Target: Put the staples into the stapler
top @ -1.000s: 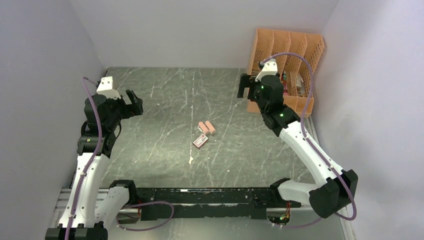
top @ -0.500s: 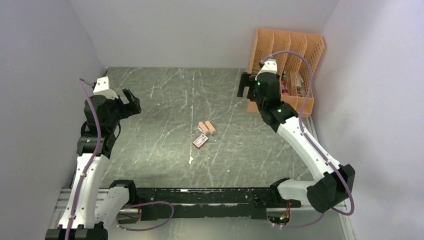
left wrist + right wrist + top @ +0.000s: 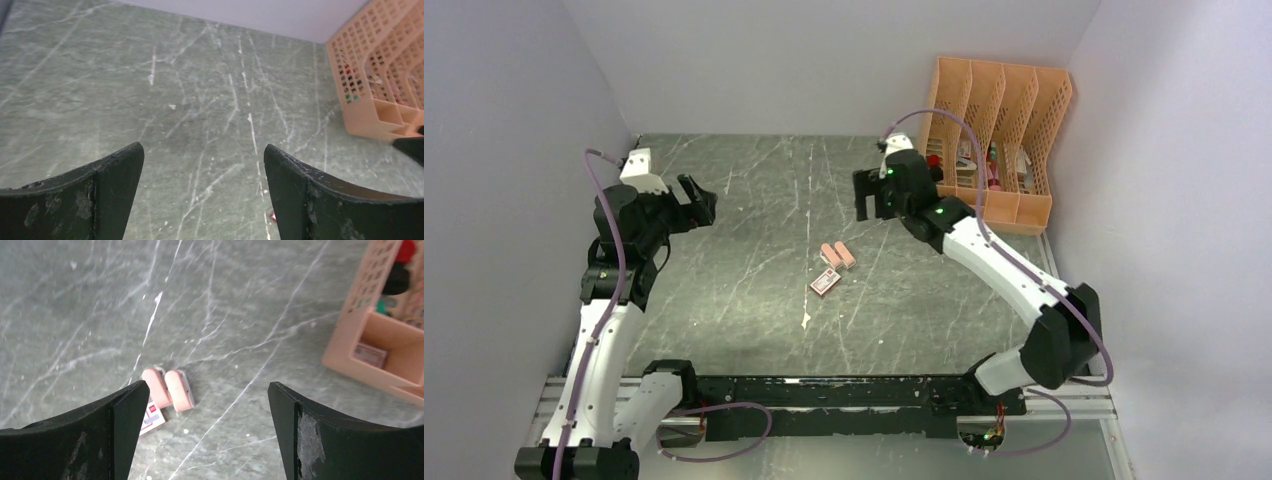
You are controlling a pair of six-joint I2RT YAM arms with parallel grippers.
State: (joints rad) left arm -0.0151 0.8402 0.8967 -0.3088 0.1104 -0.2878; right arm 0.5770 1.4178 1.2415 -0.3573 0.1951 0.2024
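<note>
Nothing of the job looks to be done yet. The box of staples (image 3: 825, 284), small and red and white, is laid flat near the middle of the table (image 3: 724, 300). In the right wrist view it is half hidden behind one black finger. No loose staples can be seen, and it cannot be told if the box has been opened. Two pink staplers (image 3: 837, 255) are laid side by side just past the box, very near it, and both look to be closed. The left gripper (image 3: 696, 200) is held up over the left side of the table, well apart from the box. Its fingers are spread wide and nothing is held between them. The right gripper (image 3: 864, 197) is held up in the air beyond the staplers, to the left of the orange file rack (image 3: 999, 130). It is spread wide too, with nothing in it, and the staplers and the box are seen down between its fingers (image 3: 100, 435). So almost all of the job is left, it seems. The box has to be opened and a strip taken out. One stapler has to be opened, the strip put in, and the stapler closed again. These things are very small, so great care will likely be needed.
</note>
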